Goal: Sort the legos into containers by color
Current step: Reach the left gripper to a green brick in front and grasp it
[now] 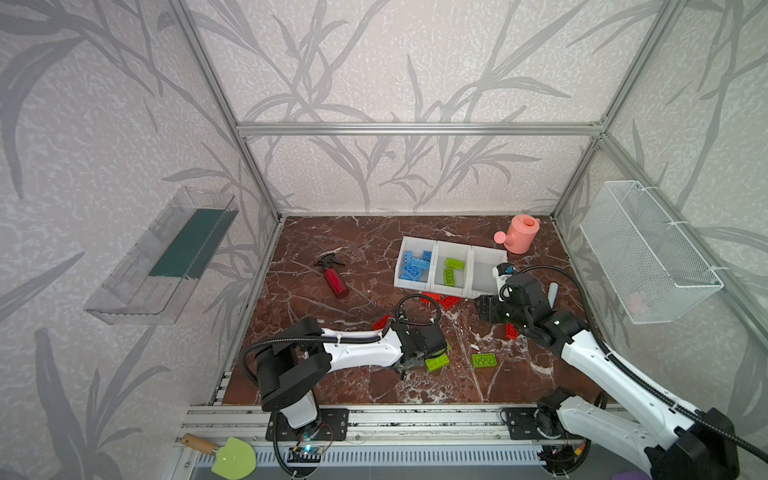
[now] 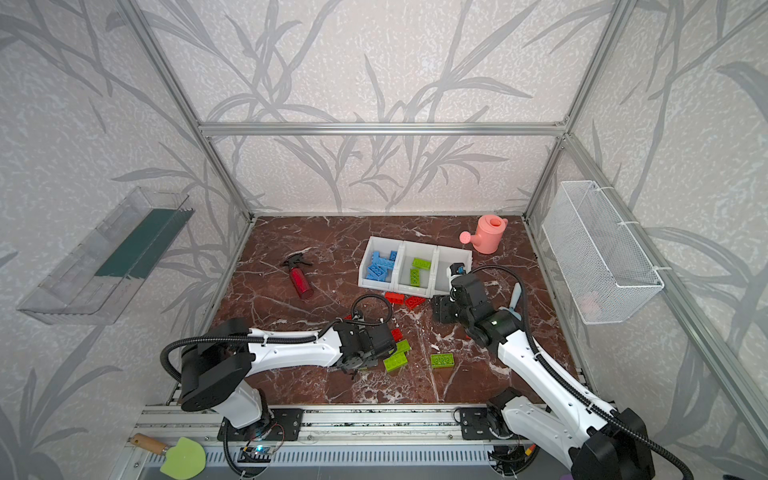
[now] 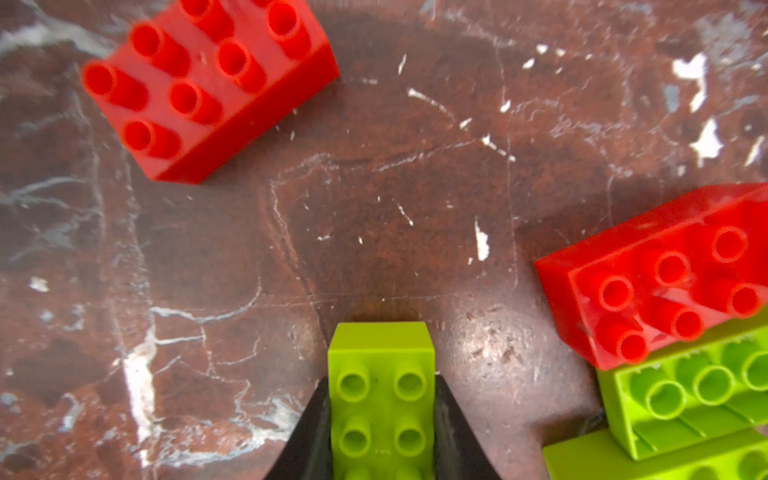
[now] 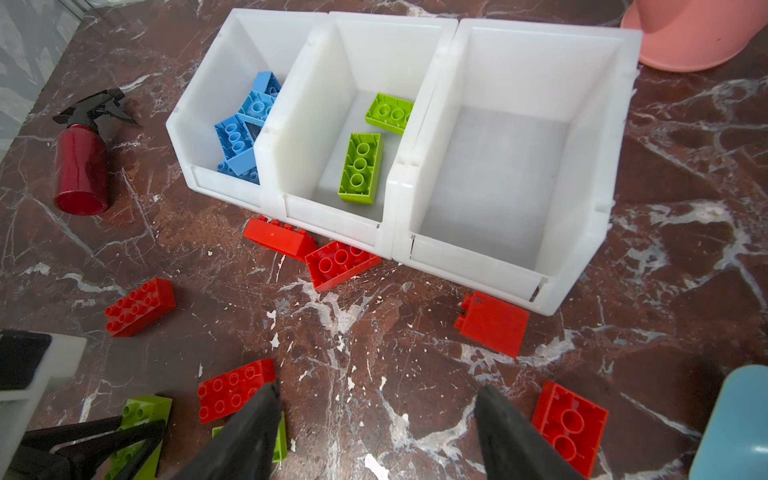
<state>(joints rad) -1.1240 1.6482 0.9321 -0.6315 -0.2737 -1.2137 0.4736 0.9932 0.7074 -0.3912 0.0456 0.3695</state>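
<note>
My left gripper (image 3: 381, 386) is clamped on a lime green studded plastic brick (image 3: 381, 353), low in the centre of both top views. My right gripper (image 4: 378, 399) gapes wide and empty (red studded plastic bricks (image 4: 235, 390) lie near it) before the three joined white plastic bins (image 1: 482, 270), right of centre.

fingers (image 3: 309, 440) clamped on a lime brick (image 3: 381, 399), red brick (image 3: 208, 83) apart on marble (image 3: 374, 208), second red brick (image 3: 665, 274) beside green bricks (image 3: 685, 395)

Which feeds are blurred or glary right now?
Left wrist view: the held green lego is sharp, the lone red lego is sharp too, and there is glare on the table. Right wrist view: crisp, with the containers splayed by the lens. Both top views: evenly lit, no motion blur.
</note>
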